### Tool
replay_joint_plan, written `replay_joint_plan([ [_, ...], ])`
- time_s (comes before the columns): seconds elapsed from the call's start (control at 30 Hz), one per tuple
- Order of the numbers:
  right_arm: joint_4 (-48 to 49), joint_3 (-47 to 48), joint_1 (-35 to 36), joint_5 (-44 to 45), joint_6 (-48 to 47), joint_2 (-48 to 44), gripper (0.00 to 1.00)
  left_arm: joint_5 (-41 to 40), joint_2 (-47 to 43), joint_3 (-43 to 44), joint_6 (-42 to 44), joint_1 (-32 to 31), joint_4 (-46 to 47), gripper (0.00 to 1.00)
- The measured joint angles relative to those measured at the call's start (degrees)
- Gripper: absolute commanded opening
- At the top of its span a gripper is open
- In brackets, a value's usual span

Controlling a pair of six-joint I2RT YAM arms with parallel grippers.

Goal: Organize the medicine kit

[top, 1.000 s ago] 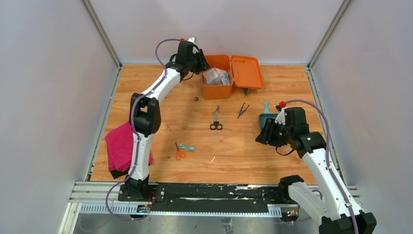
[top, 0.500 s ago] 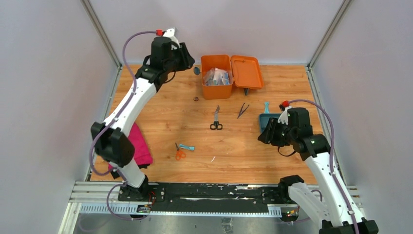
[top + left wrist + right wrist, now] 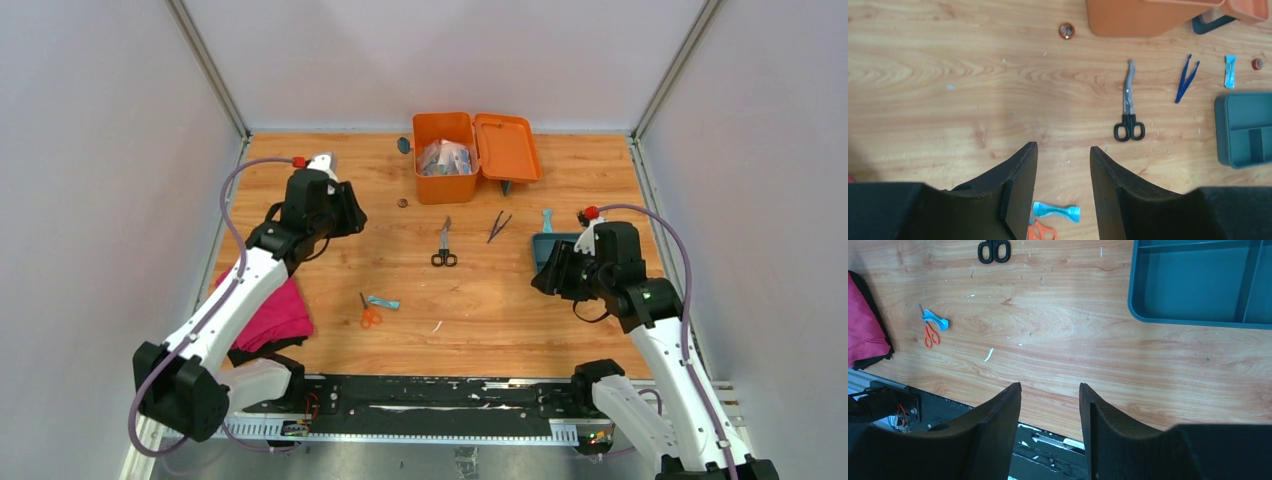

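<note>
Overhead, the orange plastic medicine kit (image 3: 445, 188) sits open at the far edge of the wooden table (image 3: 281, 170).
Left wrist view: the left gripper (image 3: 1063, 150) is parted and empty; the steel, black-handled scissors (image 3: 1129, 112) lie ahead, probably best pinched squarely across their slim blades. Right wrist view: the right gripper (image 3: 1050, 387) is parted and empty too, near a smooth teal divided tray (image 3: 1198, 285).

The left wrist view cuts off the orange box (image 3: 1133, 17) at twelve o'clock. From above, the right arm (image 3: 612, 268) half hides the tray (image 3: 541, 246).
</note>
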Motion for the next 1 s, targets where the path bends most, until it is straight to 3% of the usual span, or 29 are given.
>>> replay_joint_plan([
  [0.43, -2.03, 2.08, 0.00, 2.60, -0.79, 0.04, 0.54, -1.44, -15.45, -14.75, -4.57, 0.00, -4.57, 0.53],
  [1.0, -2.45, 3.45, 0.00, 2.97, 0.76, 3.63, 0.49, -1.84, -16.39, -16.17, -4.00, 0.09, -6.75, 0.60],
])
